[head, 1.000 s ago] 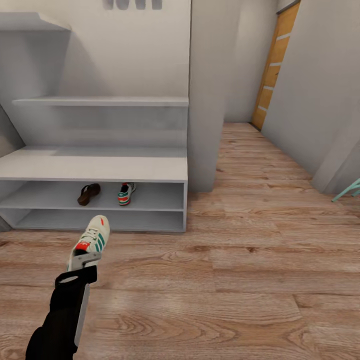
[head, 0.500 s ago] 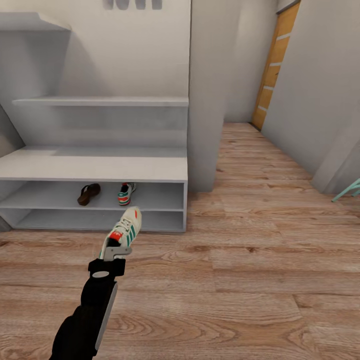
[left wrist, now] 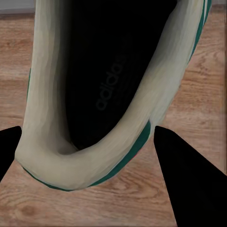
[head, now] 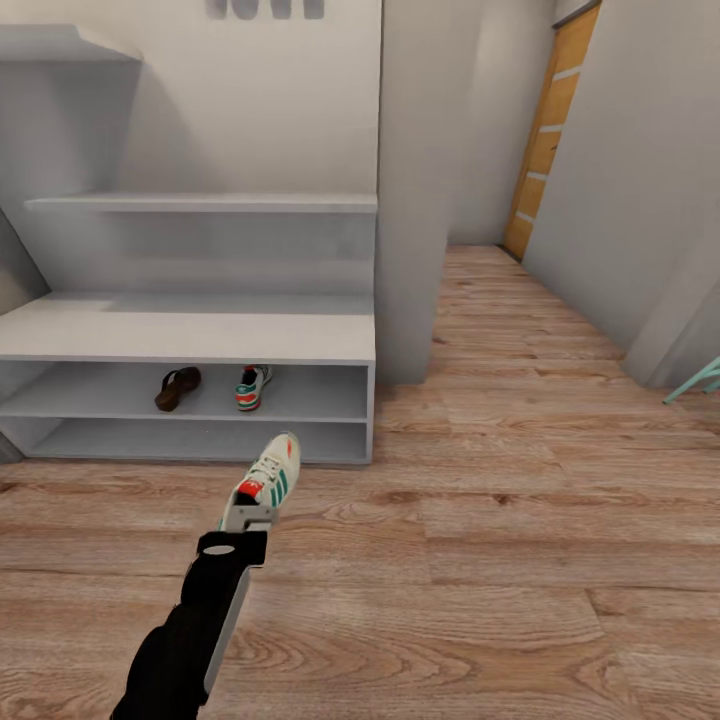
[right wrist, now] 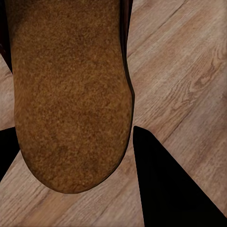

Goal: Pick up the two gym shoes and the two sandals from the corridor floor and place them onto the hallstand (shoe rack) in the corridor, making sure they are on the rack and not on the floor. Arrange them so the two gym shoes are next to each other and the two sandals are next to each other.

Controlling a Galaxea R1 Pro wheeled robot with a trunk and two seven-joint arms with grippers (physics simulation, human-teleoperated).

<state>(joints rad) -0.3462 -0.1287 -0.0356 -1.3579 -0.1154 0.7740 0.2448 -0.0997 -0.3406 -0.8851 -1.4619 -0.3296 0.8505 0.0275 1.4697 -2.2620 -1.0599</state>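
In the head view my left gripper point(head: 246, 514) is shut on the heel of a cream-white gym shoe point(head: 270, 475), held above the corridor floor point(head: 480, 560) just in front of the hallstand point(head: 190, 338). On its middle shelf stand a brown sandal point(head: 177, 387) and the other gym shoe point(head: 252, 386), a little apart. The left wrist view looks into the held gym shoe point(left wrist: 42, 118), with my left gripper point(left wrist: 90, 163) clamped on its heel. In the right wrist view my right gripper point(right wrist: 75, 158) is shut on the second sandal point(right wrist: 71, 94), whose brown footbed hangs over the planks.
A grey wall pillar point(head: 412, 200) stands right of the hallstand. The corridor runs back to a wooden door point(head: 548, 130). A turquoise frame point(head: 700, 382) pokes in at the right edge. Open plank floor lies ahead and to the right.
My left arm has swung to the right with the gym shoe, from left of the shelved shoe to just right of it. The shelved sandal and shoe have not moved.
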